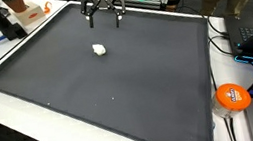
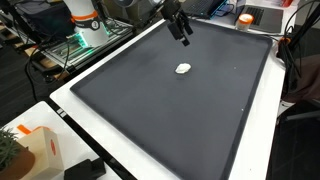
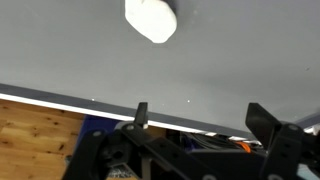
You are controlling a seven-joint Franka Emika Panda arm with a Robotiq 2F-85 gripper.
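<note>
Though close to a white lump (image 1: 100,50), grips nothing: black gripper (image 1: 104,21) fully released, jaws spread wide, empty gap between. Hangs above far edge of dark grey mat (image 1: 120,97) in both exterior views, clear of the surface, not touching the white lump. Appears tilted in an exterior view, gripper (image 2: 184,38) near the mat (image 2: 170,120) border, white lump (image 2: 183,69) just below it in frame, near but apart. Lies flat and alone on the mat, roughly mid-width, in the far half. Wrist view: two fingers (image 3: 141,115) poking up from bottom, gripper (image 3: 200,118) wide, white lump (image 3: 151,19) at top edge, ahead of the fingers, nearer one than the other, well outside the gap. Mat (image 3: 230,50) filling most of that view, strip of white table (image 3: 40,97) and wood (image 3: 35,140) beneath. Rests on white table (image 1: 24,126). Orange round object (image 1: 233,96) off the mat near a corner, well apart from white lump and gripper. Rounded, soft-looking; too small to tell more.
</note>
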